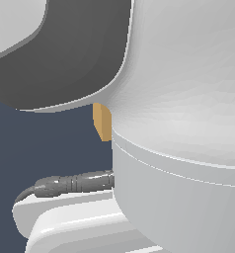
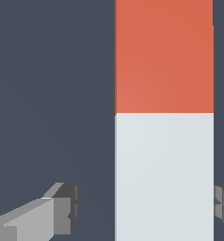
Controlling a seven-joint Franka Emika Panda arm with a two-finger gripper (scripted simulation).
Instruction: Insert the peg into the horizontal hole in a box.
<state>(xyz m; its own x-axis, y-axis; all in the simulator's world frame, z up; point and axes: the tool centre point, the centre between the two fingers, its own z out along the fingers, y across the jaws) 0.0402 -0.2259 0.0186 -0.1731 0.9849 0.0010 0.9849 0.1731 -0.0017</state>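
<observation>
1. The end effector (image 2: 144,212) is seen spread wide in the wrist view, nothing being grasped; one finger (image 2: 48,214) stands clear of the peg (image 2: 164,122), the other just beside its edge.
2. The peg is framed between the fingers, its pale half nearest them and its red half beyond.
3. In the exterior view, the arm's pale casing (image 1: 188,123) fills most of the frame, so its pose cannot be judged.
4. Only a tan sliver of the box (image 1: 101,121) is shown beside that casing.
5. A grey cable (image 1: 70,184) is seen low down.
</observation>
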